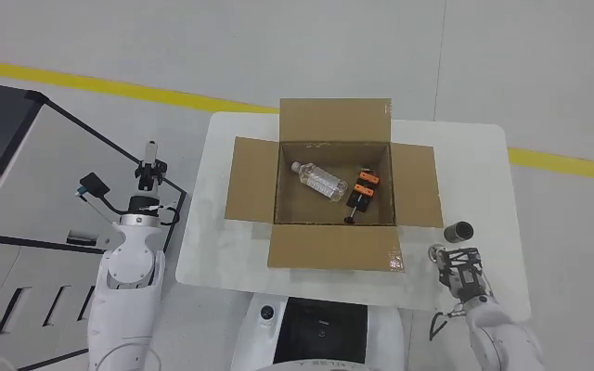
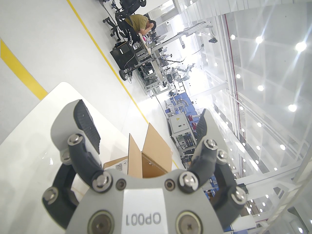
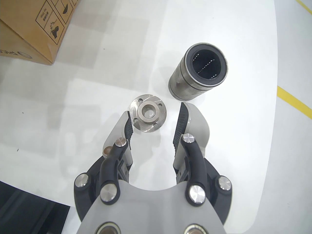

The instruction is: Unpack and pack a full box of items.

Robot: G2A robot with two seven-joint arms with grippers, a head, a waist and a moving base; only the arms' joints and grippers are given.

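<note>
Unpacking's partway: bearing [image 3: 198,70] and flange [image 3: 147,112] out on the table [image 1: 232,241] beside the box [image 1: 336,246], bottle [image 1: 320,180] and orange part [image 1: 361,195] inside, right gripper [image 3: 156,120] spread at the flange, left gripper [image 2: 143,116] open, aside.

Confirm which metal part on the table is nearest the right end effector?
The small flanged disc, at the right end effector's fingertips; the bigger hollow cylinder lies beyond.

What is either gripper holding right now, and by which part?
Nothing is held. The right gripper is open near a small round metal flange; the left gripper is open and empty.
</note>
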